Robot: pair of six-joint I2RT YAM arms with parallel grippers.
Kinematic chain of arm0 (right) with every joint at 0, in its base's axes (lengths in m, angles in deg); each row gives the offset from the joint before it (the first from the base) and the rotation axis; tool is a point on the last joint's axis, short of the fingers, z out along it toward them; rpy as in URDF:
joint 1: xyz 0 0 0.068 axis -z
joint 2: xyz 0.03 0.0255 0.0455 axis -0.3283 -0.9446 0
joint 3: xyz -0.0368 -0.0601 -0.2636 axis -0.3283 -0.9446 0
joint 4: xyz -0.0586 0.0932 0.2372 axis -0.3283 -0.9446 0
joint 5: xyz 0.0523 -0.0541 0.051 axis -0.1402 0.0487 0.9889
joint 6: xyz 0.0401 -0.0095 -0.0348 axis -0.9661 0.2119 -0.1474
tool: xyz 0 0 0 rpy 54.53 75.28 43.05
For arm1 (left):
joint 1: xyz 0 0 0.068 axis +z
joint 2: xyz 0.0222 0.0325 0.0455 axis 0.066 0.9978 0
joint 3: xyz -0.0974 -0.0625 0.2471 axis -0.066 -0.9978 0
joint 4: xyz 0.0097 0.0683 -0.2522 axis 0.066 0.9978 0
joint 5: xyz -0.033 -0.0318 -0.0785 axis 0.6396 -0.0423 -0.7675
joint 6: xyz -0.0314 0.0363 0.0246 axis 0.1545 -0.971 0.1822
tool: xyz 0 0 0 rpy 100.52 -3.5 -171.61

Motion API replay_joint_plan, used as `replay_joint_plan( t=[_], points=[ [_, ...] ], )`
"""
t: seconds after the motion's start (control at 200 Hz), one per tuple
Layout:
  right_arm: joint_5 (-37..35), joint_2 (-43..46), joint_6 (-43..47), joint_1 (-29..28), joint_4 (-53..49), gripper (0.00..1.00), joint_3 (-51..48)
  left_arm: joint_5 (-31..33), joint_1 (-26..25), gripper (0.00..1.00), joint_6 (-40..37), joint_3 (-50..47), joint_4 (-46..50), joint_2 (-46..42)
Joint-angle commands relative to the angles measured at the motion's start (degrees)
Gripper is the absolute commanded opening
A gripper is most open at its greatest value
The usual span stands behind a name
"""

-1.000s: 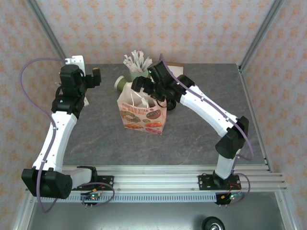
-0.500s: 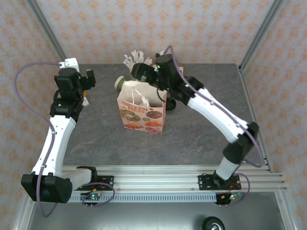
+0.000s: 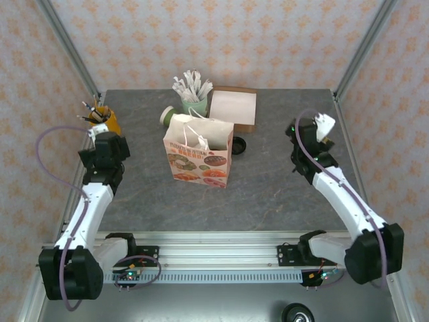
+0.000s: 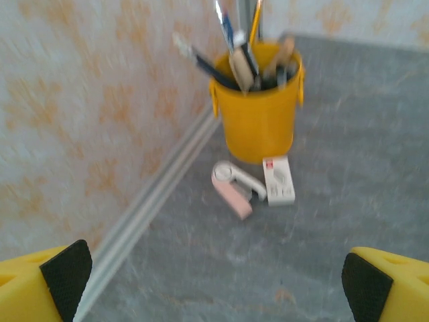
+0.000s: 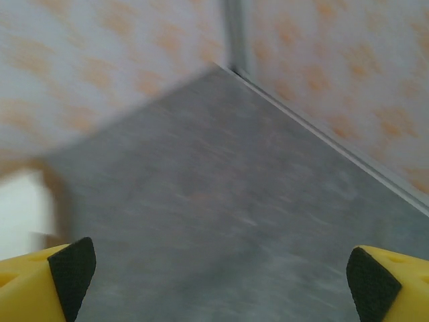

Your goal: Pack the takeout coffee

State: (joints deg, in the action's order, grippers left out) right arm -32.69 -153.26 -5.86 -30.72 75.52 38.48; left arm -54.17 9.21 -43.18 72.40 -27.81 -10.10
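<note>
On the grey table [image 3: 281,188] a round black lid [image 3: 238,144] lies beside the bag [image 3: 199,157].

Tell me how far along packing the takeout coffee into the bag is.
Looks unfinished: the paper bag stands upright and open, though its contents can't be made out. In hand: nothing; the left gripper and right gripper are open, empty, away from the bag. Possibly left: a black lid lies beside the bag and a green and white cup lies tipped behind it, both outside.
</note>
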Motion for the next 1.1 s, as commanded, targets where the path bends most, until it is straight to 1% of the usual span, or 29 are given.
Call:
replay_joint_plan(
  t=[0.0, 0.08, 0.205, 0.235, 0.29, 0.34, 0.38, 0.42, 0.46, 0.5, 0.515, 0.575, 0.59, 0.621, 0.646, 0.661, 0.681, 0.706, 0.721, 0.741, 0.766, 0.811, 0.856, 0.896, 0.936, 0.976, 1.016, 1.056, 1.096],
  points=[
    [8.06, -0.97, 7.6, 7.38, 12.89, 1.0, -9.45, -4.97, 0.63, 1.0, 2.47, -4.8, -11.34, 3.25],
    [15.93, -5.59, 8.14, 11.12, 21.96, 1.0, -14.96, -8.54, 0.72, 1.0, 1.44, -8.14, -19.42, 6.8],
    [21.29, -12.83, 14.45, 11.55, 29.21, 1.0, -16.29, -16.47, 0.8, 1.0, 0.33, -12.14, -34.16, 12.45],
    [22.65, -13.34, 15.55, 11.55, 29.73, 1.0, -15.72, -18.68, 0.89, 1.0, 0.51, -11.42, -34.95, 14.16],
    [24.99, -14.33, 17.1, 11.51, 36.77, 1.0, -16.9, -22.39, 0.89, 1.0, -0.27, -9.94, -35.51, 17.92],
    [25.97, -15.91, 19.26, 11.52, 37.47, 1.0, -15.81, -23.92, 0.9, 1.0, 0.81, -9.71, -38.12, 20.8],
    [25.82, -17.43, 20.27, 11.55, 40.1, 1.0, -16.26, -24.88, 0.87, 1.0, 1.59, -10.09, -41.16, 22.38],
    [26.08, -18.84, 20.31, 11.54, 42.81, 1.0, -16.82, -26.31, 0.76, 1.0, 1.01, -9.55, -40.95, 23.31],
    [28.11, -19.91, 21.23, 11.55, 45.78, 1.0, -17.98, -28.47, 0.79, 1.0, 0.14, -9.94, -42.14, 23.74],
    [28.46, -18.79, 21.4, 11.55, 46.73, 1.0, -19.54, -29.75, 0.49, 1.0, -0.88, -10.87, -44.05, 23.53],
    [28.2, -18.71, 21.21, 11.55, 48.72, 1.0, -20.92, -29.81, 0.21, 1.0, -1.25, -11.67, -45.04, 23.34],
    [26.12, -21.48, 20.32, 11.55, 62.14, 1.0, -26.2, -26.93, -2.27, 1.0, -3.45, -15.48, -50.94, 22.57],
    [25.6, -21.69, 20.08, 11.55, 63.41, 1.0, -26.46, -25.45, -3.23, 1.0, -4.09, -16.62, -52.94, 22.68],
    [24.29, -20.89, 19.54, 11.55, 59.94, 0.99, -25.22, -21.24, -5.33, 1.0, -5.13, -18.8, -57.09, 24.06],
    [23.93, -19.72, 19.63, 11.55, 54.99, 0.99, -23.91, -17.66, -7.11, 1.0, -6.01, -20.17, -63.57, 26.77],
    [23.81, -19.98, 19.63, 11.43, 55.38, 0.99, -24.12, -16.03, -7.82, 1.0, -6.2, -20.3, -64.69, 27.69],
    [23.63, -20.77, 19.82, 11.35, 58.53, 0.99, -24.93, -14.76, -7.97, 1.0, -5.88, -19.51, -63.22, 27.53],
    [23.65, -21.13, 19.93, 11.29, 60.18, 0.99, -25.31, -12.71, -7.9, 1.0, -4.35, -17.42, -55.57, 25.55],
    [23.62, -20.83, 19.84, 11.21, 59.38, 0.99, -25.06, -11.19, -7.82, 1.0, -3.47, -16.55, -53.34, 25.1],
    [23.6, -20.07, 19.83, 11.26, 57.04, 0.99, -24.47, -8.96, -7.58, 1.0, -2.53, -16.8, -55.47, 26.33],
    [23.9, -19.8, 19.94, 11.28, 56.3, 0.99, -24.27, -8.2, -7.68, 1.0, -2.75, -17.54, -59.0, 27.26],
    [24.83, -20.35, 20.63, 11.08, 55.76, 0.99, -23.52, -7.33, -7.76, 1.0, -1.62, -16.22, -53.25, 25.6],
    [26.15, -20.2, 21.39, 11.02, 54.68, 0.99, -23.13, -5.9, -8.29, 1.0, -2.49, -17.02, -57.3, 26.84],
    [26.16, -20.32, 21.41, 11.01, 54.81, 0.99, -23.18, -5.1, -8.57, 1.0, -2.06, -16.03, -53.48, 25.92],
    [26.24, -20.21, 21.5, 10.99, 54.63, 0.99, -23.13, -3.81, -9.19, 1.0, -2.75, -16.55, -56.23, 26.73],
    [26.22, -20.36, 21.49, 11.02, 54.75, 0.99, -23.11, -3.5, -9.39, 1.0, -2.52, -15.93, -53.91, 26.2],
    [26.24, -20.48, 21.48, 10.95, 54.3, 0.99, -22.79, -3.41, -9.4, 1.0, -2.75, -16.37, -55.7, 26.67],
    [26.66, -20.65, 21.56, 11.0, 54.19, 0.99, -22.73, -3.48, -9.44, 1.0, -2.5, -15.94, -54.25, 26.26],
    [26.84, -20.92, 21.68, 10.96, 54.69, 0.99, -22.76, -3.45, -9.39, 1.0, -2.73, -16.32, -55.37, 26.59]
  ],
)
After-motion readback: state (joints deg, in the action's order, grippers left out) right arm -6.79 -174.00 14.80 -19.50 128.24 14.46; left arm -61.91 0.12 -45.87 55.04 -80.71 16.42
